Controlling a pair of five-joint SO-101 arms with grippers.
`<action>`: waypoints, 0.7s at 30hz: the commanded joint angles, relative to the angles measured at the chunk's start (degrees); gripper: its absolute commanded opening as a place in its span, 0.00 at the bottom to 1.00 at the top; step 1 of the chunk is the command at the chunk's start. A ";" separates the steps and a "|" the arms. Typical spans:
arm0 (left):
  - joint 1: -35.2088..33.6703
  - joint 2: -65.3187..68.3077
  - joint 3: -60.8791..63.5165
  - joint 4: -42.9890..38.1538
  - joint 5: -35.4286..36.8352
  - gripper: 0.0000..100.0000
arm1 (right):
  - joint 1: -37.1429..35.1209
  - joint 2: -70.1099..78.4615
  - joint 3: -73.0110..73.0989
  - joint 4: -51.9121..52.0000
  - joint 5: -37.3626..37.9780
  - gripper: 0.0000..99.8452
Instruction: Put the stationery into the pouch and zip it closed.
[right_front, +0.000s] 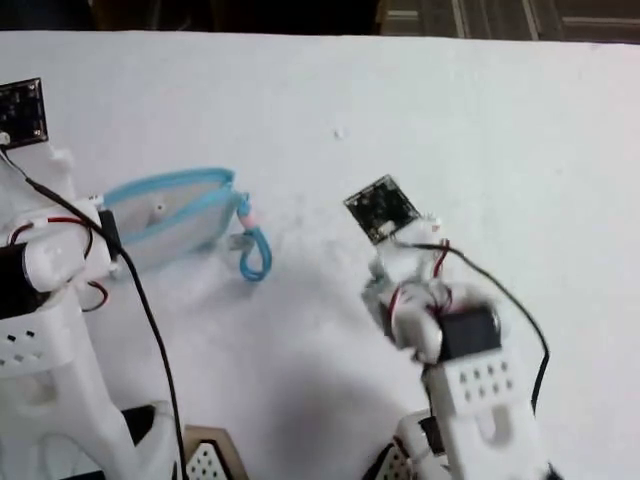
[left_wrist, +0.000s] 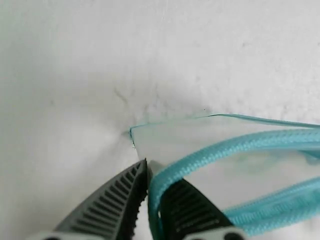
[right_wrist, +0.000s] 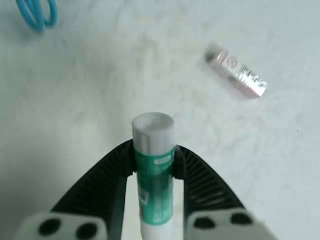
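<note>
Glue stick (right_wrist: 154, 190), green body with a white cap, sits upright between the jaws of the right gripper (right_wrist: 154, 152); the jaws pinch it on both sides just below the cap. This gripper hangs above the middle of the worktop (right_front: 400, 100), well apart from the pouch (left_wrist: 200, 145).

The left gripper (left_wrist: 148, 172) has its jaws pressed together on one corner of the pouch, holding the clear wall and the blue zip tape. The pouch is held upright near the left edge of the worktop. Its blue strap loop (right_front: 255, 258) trails from the end that faces the worktop centre.

Status of the task:

1. Pouch secured: done. One corner is clamped.
2. Pouch mouth: the two zip tapes run apart in the left wrist view, so the mouth is judged to be open.
3. Glue stick: grasped, not yet in the pouch.
4. Small pink and silver block (right_wrist: 236, 78): lies loose on the worktop, near the glue stick but not touching it. It is judged to be a further piece of stationery to load.
5. Contents of the pouch: none to be seen through the clear wall.
6. Zip: not yet closed.

Loading of both items and the zip closure are judged to be outstanding.
</note>
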 joint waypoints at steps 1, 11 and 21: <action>0.40 -1.19 -0.26 -1.58 -0.44 0.02 | -3.82 -8.13 0.26 -11.47 -16.70 0.02; 0.40 -1.19 -0.26 -1.58 -0.44 0.02 | -14.73 -14.20 -0.97 -48.92 -23.74 0.02; 0.22 -1.19 -0.35 -1.58 -0.44 0.02 | -25.19 6.29 -19.08 -59.65 -23.65 0.02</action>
